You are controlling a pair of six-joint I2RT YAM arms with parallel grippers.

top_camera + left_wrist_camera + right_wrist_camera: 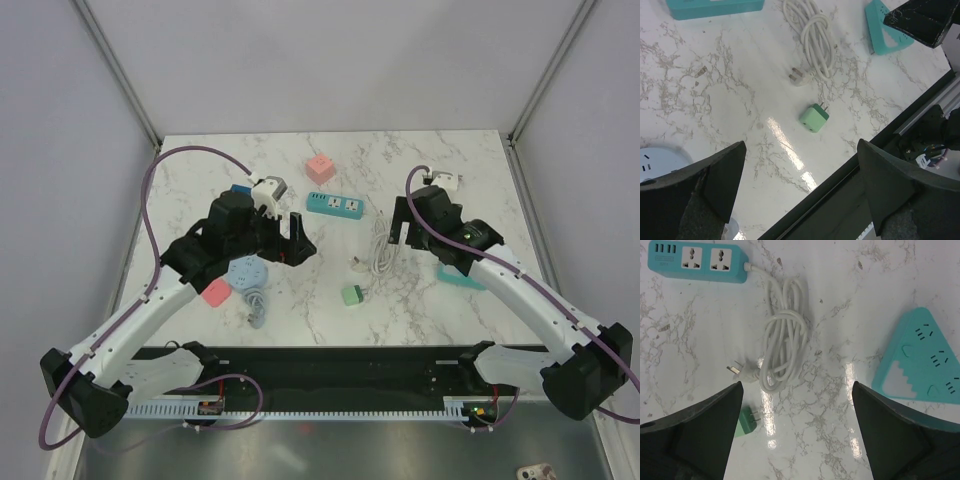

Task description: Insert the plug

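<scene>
A small green plug [352, 294] lies on the marble table, prongs up-right; it also shows in the left wrist view [814, 118] and the right wrist view [746, 421]. A teal power strip [334, 205] lies behind it, with two sockets showing in the right wrist view [697, 262]. Its white cord [782, 340] is coiled, and its white plug [737, 370] lies loose on the table. My left gripper [300, 243] is open and empty, left of the green plug. My right gripper [398, 225] is open and empty above the coil.
A teal triangular socket [462, 278] lies under my right arm. A pale blue round socket [247, 272] and a pink block [215, 292] lie under my left arm. A pink cube [320, 168] sits at the back. The table's black front rail [875, 150] runs close by.
</scene>
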